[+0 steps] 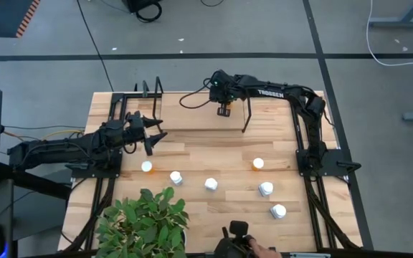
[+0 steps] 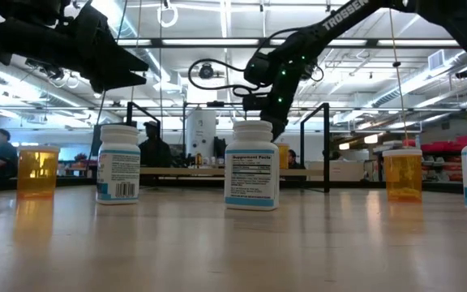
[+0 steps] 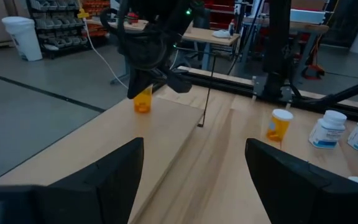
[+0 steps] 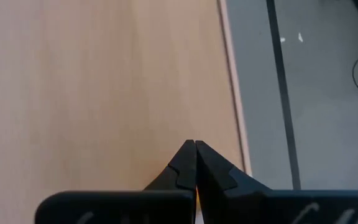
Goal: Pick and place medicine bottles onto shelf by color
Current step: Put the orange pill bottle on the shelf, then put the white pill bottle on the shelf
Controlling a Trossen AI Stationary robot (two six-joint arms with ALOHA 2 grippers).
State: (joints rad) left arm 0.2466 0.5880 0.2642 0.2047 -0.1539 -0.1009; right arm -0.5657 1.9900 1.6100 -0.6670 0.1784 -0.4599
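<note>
- A leafy green plant (image 1: pixel 145 222) crowded the near table edge beside six small cylindrical white-capped bottles (image 1: pixel 211 184).
- My left gripper (image 1: pixel 153 136) stood spread, empty.
- My right gripper (image 1: pixel 224 110) was pressed together over the pale smooth wooden shelf (image 1: pixel 192 118).

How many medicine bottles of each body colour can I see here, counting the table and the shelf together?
Orange bottles: 3
White bottles: 4
Total: 7
</note>
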